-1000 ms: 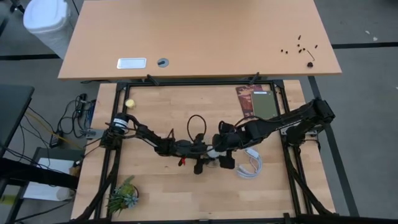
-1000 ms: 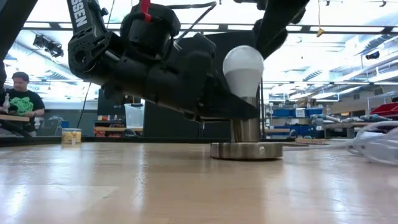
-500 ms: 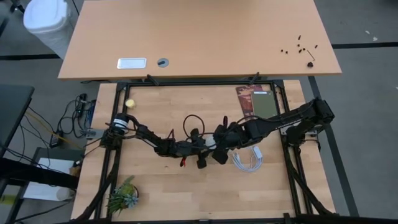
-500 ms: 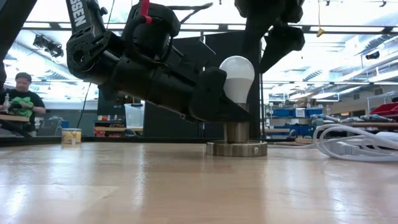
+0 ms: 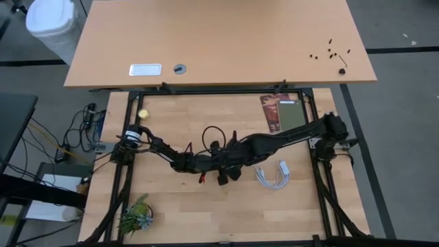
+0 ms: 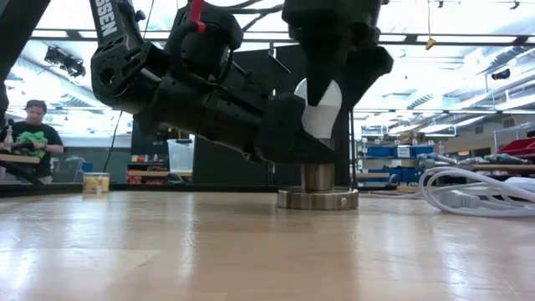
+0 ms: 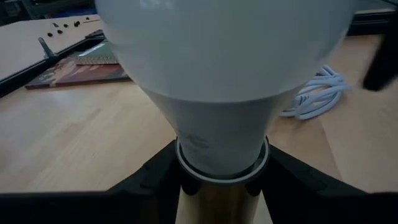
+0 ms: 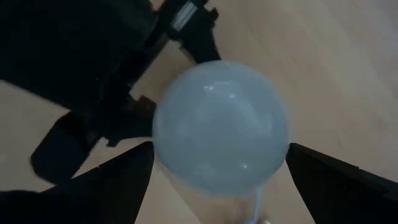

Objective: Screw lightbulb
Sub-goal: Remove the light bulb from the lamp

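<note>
Risk first: you have the lightbulb standing upright in the brass socket near the middle of the wooden table, and both arms crowd it. The left gripper holds the stem just under the bulb's neck, one finger on each side, jaws partly closed on it. The right gripper hangs directly above the bulb's dome with its fingers spread wide on either side, not yet gripping the glass.

Expect these failure modes:
- If you close the right gripper off-centre, the smooth rounded dome is likely to slip out of the pads, or the bulb tilts and the thread crosses.
- If you turn the bulb while the left gripper's hold on the stem is loose, the socket and its round base probably spin with it and no thread engages.
- If you lower the right gripper too far, its fingers may strike the left gripper's fingers, which sit close below.
- The white cord lies just beside the work; a dragged base could pull it.

Containers: the socket is the only receptacle, and it holds the bulb's base. How deeply the thread is seated cannot be told.
</note>
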Action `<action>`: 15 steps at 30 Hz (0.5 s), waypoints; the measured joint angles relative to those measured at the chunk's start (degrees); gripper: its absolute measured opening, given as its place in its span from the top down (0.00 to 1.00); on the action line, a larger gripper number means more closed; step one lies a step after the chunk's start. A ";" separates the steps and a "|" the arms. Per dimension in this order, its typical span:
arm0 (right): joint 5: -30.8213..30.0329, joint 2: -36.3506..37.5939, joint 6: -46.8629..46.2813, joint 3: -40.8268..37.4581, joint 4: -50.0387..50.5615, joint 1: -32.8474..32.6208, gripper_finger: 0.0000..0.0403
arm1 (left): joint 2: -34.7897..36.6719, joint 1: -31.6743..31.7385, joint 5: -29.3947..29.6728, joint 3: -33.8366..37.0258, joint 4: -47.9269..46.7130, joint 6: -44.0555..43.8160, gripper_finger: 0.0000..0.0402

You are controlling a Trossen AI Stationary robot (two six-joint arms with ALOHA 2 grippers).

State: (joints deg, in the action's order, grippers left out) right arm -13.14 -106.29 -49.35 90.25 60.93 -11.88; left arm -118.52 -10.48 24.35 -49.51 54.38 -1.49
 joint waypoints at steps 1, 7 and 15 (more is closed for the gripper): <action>-0.27 -1.17 -0.17 1.57 1.60 0.13 0.07 | 0.00 0.00 0.00 -0.05 -0.08 -0.11 0.54; -1.01 -6.37 -2.20 8.14 4.55 0.39 0.07 | -0.04 0.00 0.05 -0.12 -0.12 -1.44 0.54; -3.12 -7.09 -8.77 8.12 5.07 0.31 0.07 | -0.04 -0.11 0.23 -0.12 -0.21 -1.93 0.54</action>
State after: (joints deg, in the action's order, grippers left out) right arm -16.26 -113.38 -58.12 98.37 66.00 -11.57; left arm -118.56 -10.59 24.58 -49.63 54.17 -3.42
